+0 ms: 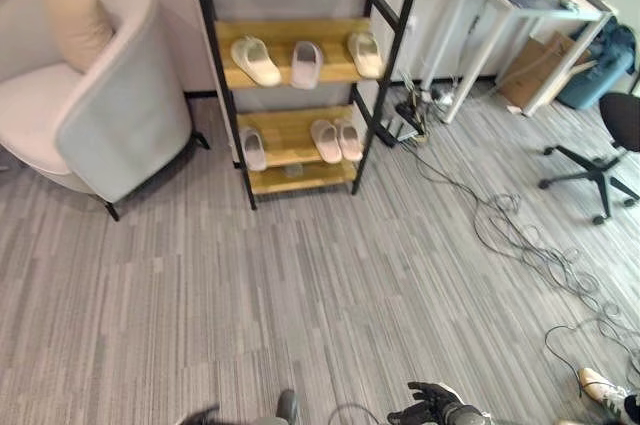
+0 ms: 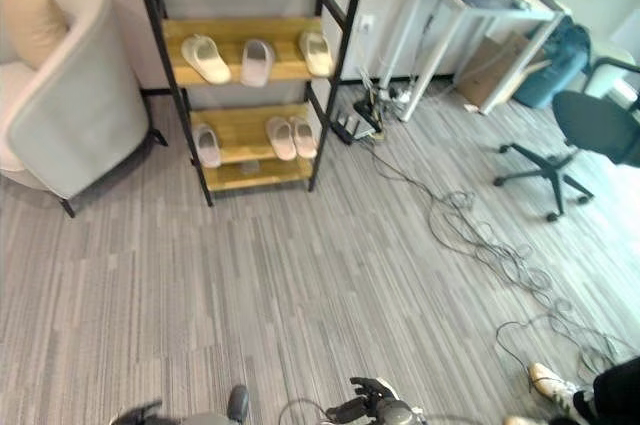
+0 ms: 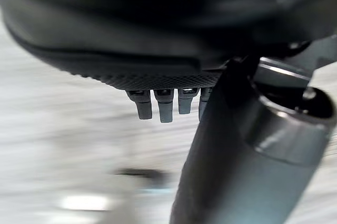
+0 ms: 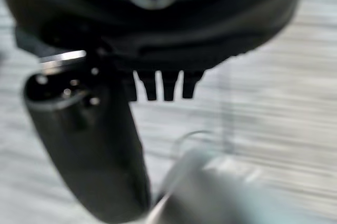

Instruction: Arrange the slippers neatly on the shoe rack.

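A black-framed shoe rack (image 1: 228,95) with wooden shelves stands against the far wall. Its upper shelf holds a cream slipper (image 1: 255,60), a pale lilac slipper (image 1: 306,63) and another cream slipper (image 1: 365,53), spaced apart. On the shelf below, one pale slipper (image 1: 252,148) lies to the left and a pair (image 1: 336,140) lies side by side to the right. My right hand (image 1: 430,407) and left hand (image 1: 203,415) sit low at the near edge, far from the rack. In the wrist views the left hand's fingers (image 3: 163,108) and the right hand's fingers (image 4: 158,84) are straight and hold nothing.
A pale armchair (image 1: 110,115) with a cushion stands left of the rack. To the right are a white desk (image 1: 500,5), a cardboard box (image 1: 535,70), a black office chair (image 1: 610,160), cables (image 1: 520,245) across the carpet, and a person's shoe (image 1: 600,385).
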### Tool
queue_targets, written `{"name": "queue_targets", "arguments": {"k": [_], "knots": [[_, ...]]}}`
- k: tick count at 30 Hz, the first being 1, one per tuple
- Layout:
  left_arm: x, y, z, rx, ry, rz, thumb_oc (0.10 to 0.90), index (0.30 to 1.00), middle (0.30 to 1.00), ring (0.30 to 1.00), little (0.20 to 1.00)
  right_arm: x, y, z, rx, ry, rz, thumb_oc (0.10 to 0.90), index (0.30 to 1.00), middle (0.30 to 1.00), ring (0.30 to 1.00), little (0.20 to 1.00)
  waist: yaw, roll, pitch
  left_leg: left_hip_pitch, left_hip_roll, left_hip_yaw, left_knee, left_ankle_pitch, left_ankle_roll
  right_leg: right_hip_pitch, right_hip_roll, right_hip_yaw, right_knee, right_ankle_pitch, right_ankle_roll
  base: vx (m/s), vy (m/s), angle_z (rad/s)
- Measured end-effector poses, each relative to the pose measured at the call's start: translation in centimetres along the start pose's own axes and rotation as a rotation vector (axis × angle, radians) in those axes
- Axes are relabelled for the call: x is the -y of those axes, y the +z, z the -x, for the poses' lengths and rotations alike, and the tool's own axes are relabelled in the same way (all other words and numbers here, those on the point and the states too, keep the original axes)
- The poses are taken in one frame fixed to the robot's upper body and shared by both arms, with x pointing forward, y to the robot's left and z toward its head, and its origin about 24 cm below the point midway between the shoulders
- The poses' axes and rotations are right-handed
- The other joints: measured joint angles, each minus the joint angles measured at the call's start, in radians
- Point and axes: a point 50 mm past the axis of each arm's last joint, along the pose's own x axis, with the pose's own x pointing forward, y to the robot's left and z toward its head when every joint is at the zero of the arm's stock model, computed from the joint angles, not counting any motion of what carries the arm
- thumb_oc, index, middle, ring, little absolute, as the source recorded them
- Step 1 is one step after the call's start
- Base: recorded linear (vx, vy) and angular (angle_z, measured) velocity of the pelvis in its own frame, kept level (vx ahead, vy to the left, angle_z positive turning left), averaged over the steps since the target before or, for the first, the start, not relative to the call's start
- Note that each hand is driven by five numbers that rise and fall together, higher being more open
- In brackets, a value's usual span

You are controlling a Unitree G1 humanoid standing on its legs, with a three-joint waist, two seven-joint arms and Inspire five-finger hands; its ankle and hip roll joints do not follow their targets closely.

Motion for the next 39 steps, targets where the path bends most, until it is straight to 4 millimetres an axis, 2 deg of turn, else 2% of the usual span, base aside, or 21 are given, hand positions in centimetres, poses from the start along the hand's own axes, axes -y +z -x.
{"name": "queue_targets", "arguments": {"k": [1,3,4,7,9,10,12,13,14,17,20,22,24,25,28,31,33,36,37,38,39], "knots": [[0.6,2.5,-0.3,0.087,-0.013,0.016,0.8,0.9,0.9,0.9,0.9,-0.8,0.4,0.2,0.052,0.023,0.012,0.8,0.9,0.9,0.9,0.9,-0.019,0.007,0.006,0.018,0.001,-0.015,-0.011,-0.015,0.003,-0.032,0.008,0.001,-0.075,0.002,-0.004,0.16,-0.009,0.41],[0.8,3.5,-0.3,0.124,-0.016,0.017,0.8,0.9,0.9,0.9,0.9,-1.8,0.7,0.4,0.105,0.053,-0.008,0.8,0.9,0.9,0.9,0.9,-0.049,-0.002,0.022,0.057,0.001,-0.005,-0.016,-0.021,-0.009,-0.067,0.02,-0.005,-0.212,0.045,-0.026,0.35,0.013,0.02],[1.6,3.8,-0.4,0.128,-0.032,0.01,0.8,0.9,0.9,0.9,0.9,-1.2,0.7,0.3,0.107,0.038,-0.015,0.8,0.9,0.9,0.9,0.9,-0.073,0.01,0.028,0.073,0.007,-0.013,-0.015,-0.066,-0.001,-0.103,0.045,0.013,-0.308,0.097,-0.045,0.47,0.015,-0.15],[1.6,2.9,-0.5,0.08,-0.024,0.004,0.8,0.9,0.9,0.9,0.9,-0.5,0.9,0.1,0.09,0.019,-0.018,0.8,0.9,0.9,0.9,0.9,-0.106,0.015,0.041,0.11,0.022,-0.021,-0.02,-0.091,-0.009,-0.105,0.06,0.033,-0.447,0.213,-0.022,0.31,-0.013,0.12],[2.5,0.7,-0.3,-0.009,-0.036,-0.016,0.8,0.9,0.9,0.9,0.9,-0.8,-1.6,0.3,-0.016,0.017,-0.032,0.8,0.9,0.9,0.9,0.9,-0.139,-0.009,0.045,0.168,0.033,-0.078,-0.019,-0.137,-0.062,-0.027,0.063,0.067,-0.627,0.362,-0.032,0.47,-0.088,0.71],[3.1,-0.6,-0.1,-0.047,-0.047,-0.012,0.8,0.9,0.9,0.9,0.9,-0.3,-2.4,0.5,-0.044,-0.009,-0.083,0.8,0.9,0.9,0.9,0.9,-0.149,0.015,0.05,0.18,0.069,-0.103,-0.013,-0.161,-0.084,0.015,0.097,0.081,-0.632,0.379,-0.043,0.5,-0.127,0.9],[3.9,-2.4,0.2,-0.102,-0.066,-0.009,0.8,0.9,0.9,0.9,0.9,0.8,-3.6,0.8,-0.088,-0.043,-0.079,0.8,0.9,0.9,0.9,0.9,-0.166,0.049,0.051,0.202,0.088,-0.117,-0.016,-0.158,-0.1,0.037,0.121,0.077,-0.612,0.384,-0.066,0.37,-0.147,0.62],[4.1,-3.7,0.6,-0.137,-0.077,-0.012,0.8,0.9,0.9,0.9,0.9,1.8,-4.1,1.0,-0.107,-0.067,-0.084,0.8,0.9,0.9,0.9,0.9,-0.164,0.066,0.056,0.22,0.111,-0.111,-0.011,-0.145,-0.134,0.047,0.131,0.059,-0.584,0.373,-0.139,0.36,-0.166,0.45],[4.1,-4.3,0.7,-0.161,-0.08,0.013,0.8,0.9,0.9,0.9,0.9,2.2,-4.4,1.1,-0.119,-0.077,-0.079,0.8,0.9,0.9,0.9,0.9,-0.166,0.072,0.056,0.214,0.116,-0.12,0.011,-0.132,-0.155,0.063,0.131,0.041,-0.585,0.359,-0.157,0.38,-0.205,0.51],[3.6,-4.6,0.8,-0.168,-0.07,0.026,0.8,0.9,0.9,0.9,0.9,3.0,-5.2,1.4,-0.164,-0.092,-0.058,0.8,0.9,0.9,0.9,0.9,-0.162,0.083,0.048,0.21,0.12,-0.124,0.107,-0.095,-0.218,0.119,0.134,0.03,-0.561,0.303,-0.161,0.31,-0.237,0.34],[2.6,-4.3,0.7,-0.158,-0.04,0.063,0.8,0.9,0.9,0.9,0.9,3.1,-5.5,1.5,-0.187,-0.092,-0.047,0.8,0.9,0.9,0.9,0.9,-0.158,0.06,0.04,0.031,0.101,-0.117,0.509,-0.109,-0.256,0.167,0.135,0.055,-0.572,0.252,-0.202,0.24,-0.368,-0.01],[2.3,-3.2,0.4,-0.129,-0.029,0.087,0.8,0.9,0.9,0.9,0.9,3.4,-5.8,1.6,-0.2,-0.099,-0.029,0.8,0.9,0.9,0.9,0.9,-0.123,0.045,0.048,-0.082,0.102,-0.116,0.78,-0.015,-0.255,0.194,0.153,0.069,-0.571,0.24,-0.24,0.23,-0.265,-0.32],[2.2,-2.3,0.2,-0.099,-0.029,0.081,0.8,0.9,0.9,0.9,0.9,3.5,-5.7,1.6,-0.198,-0.099,0.001,0.8,0.9,0.9,0.9,0.9,-0.114,0.023,0.061,-0.123,0.108,-0.088,0.845,-0.026,-0.232,0.231,0.148,0.069,-0.575,0.227,-0.258,0.29,-0.12,0.01],[2.4,-1.1,0.0,-0.055,-0.043,0.063,0.8,0.9,0.9,0.9,0.9,3.5,-5.8,1.7,-0.203,-0.1,0.0,0.8,0.9,0.9,0.9,0.9,-0.108,-0.001,0.071,-0.164,0.104,-0.045,0.833,-0.055,-0.191,0.264,0.141,0.068,-0.605,0.203,-0.27,0.32,-0.046,0.22],[3.1,0.2,-0.1,0.006,-0.071,0.065,0.8,0.9,0.9,0.9,0.9,3.8,-5.5,1.6,-0.192,-0.116,0.006,0.8,0.9,0.9,0.9,0.9,-0.101,-0.015,0.09,-0.209,0.089,0.015,0.568,-0.093,-0.155,0.317,0.143,0.057,-0.675,0.218,-0.267,0.36,-0.007,0.24],[3.7,1.1,-0.3,0.027,-0.087,0.076,0.8,0.9,0.9,0.9,0.9,4.3,-5.3,1.6,-0.191,-0.121,0.059,0.8,0.9,0.9,0.9,0.9,-0.05,0.013,0.105,-0.224,0.052,0.07,0.147,-0.011,-0.189,0.365,0.167,0.053,-0.719,0.207,-0.253,0.36,0.025,-0.11],[3.1,0.2,-0.2,-0.017,-0.061,0.072,0.8,0.9,0.9,0.9,0.9,4.2,-5.3,1.6,-0.198,-0.114,0.082,0.8,0.9,0.9,0.9,0.9,-0.034,0.041,0.1,-0.242,0.059,0.13,0.025,0.044,-0.218,0.419,0.198,0.053,-0.72,0.164,-0.242,0.45,0.102,-0.14],[2.1,-1.6,0.1,-0.057,-0.023,0.143,0.8,0.9,0.9,0.9,0.9,3.4,-6.7,2.0,-0.222,-0.087,0.1,0.8,0.9,0.9,0.9,0.9,0.002,0.062,0.064,-0.234,0.072,0.159,0.051,0.032,-0.15,0.468,0.21,0.094,-0.713,0.118,-0.197,0.32,0.131,-0.37],[1.3,-2.2,0.2,-0.075,-0.002,0.139,0.8,0.9,0.9,0.9,0.9,2.8,-6.7,1.9,-0.217,-0.074,0.1,0.8,0.9,0.9,0.9,0.9,-0.003,0.046,0.056,-0.217,0.058,0.158,0.055,0.096,-0.085,0.502,0.197,0.095,-0.712,0.088,-0.179,0.31,0.163,-0.05],[0.2,-3.2,0.5,-0.103,0.032,0.138,0.8,0.9,0.9,0.9,0.9,1.3,-7.3,1.9,-0.241,-0.039,0.086,0.8,0.9,0.9,0.9,0.9,-0.003,-0.002,0.029,-0.191,0.032,0.184,0.037,0.114,-0.057,0.5,0.161,0.107,-0.678,0.051,-0.146,0.29,0.167,-0.16],[-0.9,-3.8,0.7,-0.123,0.058,0.128,0.8,0.9,0.9,0.9,0.9,0.2,-7.2,1.8,-0.236,-0.015,0.071,0.8,0.9,0.9,0.9,0.9,-0.004,-0.028,0.014,-0.16,0.013,0.185,0.019,0.15,-0.002,0.496,0.143,0.112,-0.632,0.041,-0.117,0.28,0.186,-0.16]]}}
